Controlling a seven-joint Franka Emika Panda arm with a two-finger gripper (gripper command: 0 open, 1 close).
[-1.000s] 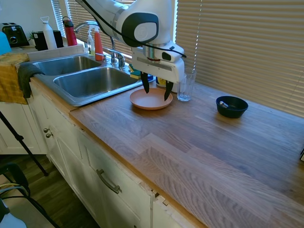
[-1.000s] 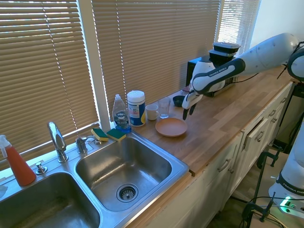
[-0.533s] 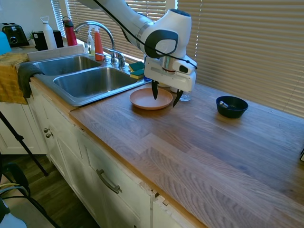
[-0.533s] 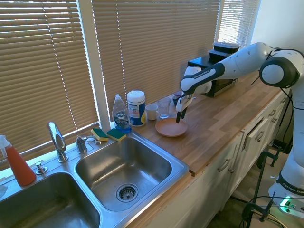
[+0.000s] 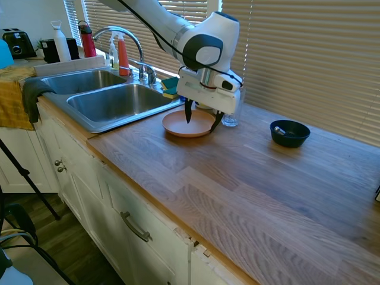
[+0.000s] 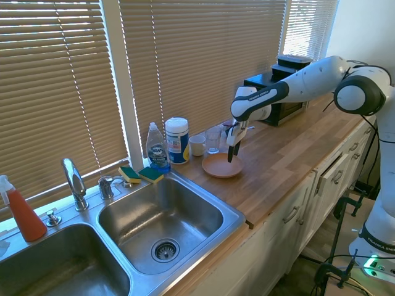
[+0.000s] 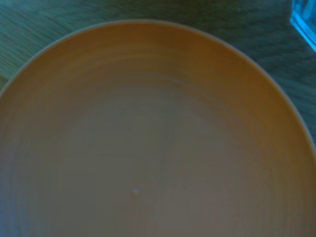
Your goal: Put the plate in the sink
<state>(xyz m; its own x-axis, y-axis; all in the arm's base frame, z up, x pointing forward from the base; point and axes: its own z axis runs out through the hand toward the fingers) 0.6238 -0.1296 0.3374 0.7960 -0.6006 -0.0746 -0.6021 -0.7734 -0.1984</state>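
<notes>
Terracotta plate (image 5: 187, 124) on wooden counter (image 5: 249, 178), beside sink (image 6: 157, 216). Gripper (image 5: 200, 119) fingers (image 5: 188, 111) spread, straddling plate rim. Wrist view: mostly plate interior, blurred. Second exterior view: sink drain.

A wooden counter (image 5: 249, 178) is carrying an orange plate (image 5: 178, 126) under the claw (image 5: 200, 119), a glass (image 5: 231, 116) just behind it and a dark bowl (image 5: 289, 133) well apart.

My gripper (image 5: 201, 118) has moved a little sideways over the plate (image 5: 187, 124), fingers spread, one tip inside its rim, lower than before.
</notes>
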